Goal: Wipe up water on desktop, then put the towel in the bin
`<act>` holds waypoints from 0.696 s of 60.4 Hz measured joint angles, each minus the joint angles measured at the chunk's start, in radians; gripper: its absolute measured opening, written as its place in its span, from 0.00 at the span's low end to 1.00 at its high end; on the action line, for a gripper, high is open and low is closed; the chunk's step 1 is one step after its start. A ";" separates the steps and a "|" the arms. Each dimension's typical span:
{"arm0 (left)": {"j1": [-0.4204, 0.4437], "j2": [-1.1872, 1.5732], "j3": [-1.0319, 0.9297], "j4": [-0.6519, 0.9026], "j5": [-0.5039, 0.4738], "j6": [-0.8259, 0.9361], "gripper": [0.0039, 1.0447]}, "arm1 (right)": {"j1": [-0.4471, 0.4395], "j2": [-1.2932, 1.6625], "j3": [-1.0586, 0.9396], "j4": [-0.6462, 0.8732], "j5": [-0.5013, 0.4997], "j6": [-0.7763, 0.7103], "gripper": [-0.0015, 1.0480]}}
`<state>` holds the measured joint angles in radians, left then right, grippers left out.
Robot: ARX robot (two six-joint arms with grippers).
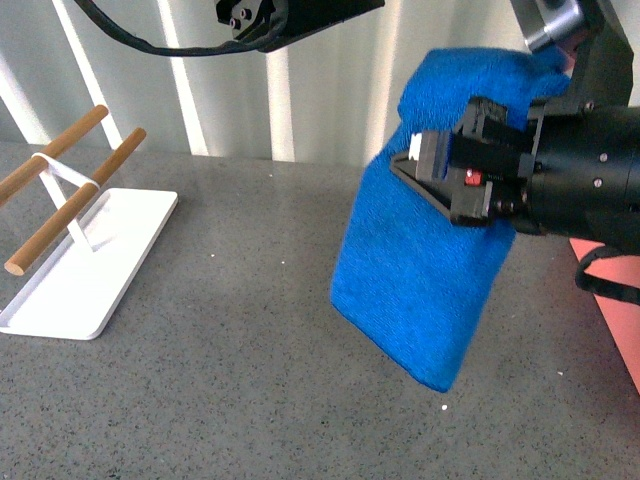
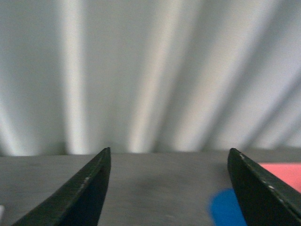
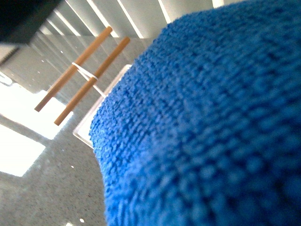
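Towel clamped in right pincer, filling its camera, left pincer spread empty, bin cropped

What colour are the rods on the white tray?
The rods are light wooden brown, plain and unpatterned. They show best in the front view.

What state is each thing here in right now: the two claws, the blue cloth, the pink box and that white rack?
towel: in the air above the desk, hanging from the right gripper.
right gripper: shut on the towel.
left gripper: open, holding nothing.
bin: only a corner shows; its inside is hidden.
rack: standing on the desk, wooden rods bare.
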<state>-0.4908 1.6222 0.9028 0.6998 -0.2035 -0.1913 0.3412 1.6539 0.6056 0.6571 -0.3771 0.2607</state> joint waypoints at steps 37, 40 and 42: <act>0.268 -0.469 -0.623 0.167 -0.011 0.181 0.03 | -0.024 -0.127 -0.082 -0.051 0.036 -0.056 0.07; 0.285 -0.502 -0.653 0.164 0.006 0.182 0.03 | -0.024 -0.130 -0.085 -0.062 0.040 -0.066 0.07; 0.296 -0.521 -0.669 0.160 0.016 0.182 0.03 | -0.025 -0.130 -0.087 -0.071 0.043 -0.075 0.07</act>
<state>-0.1951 1.1007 0.2333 0.8600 -0.1879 -0.0090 0.3164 1.5238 0.5186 0.5865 -0.3344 0.1860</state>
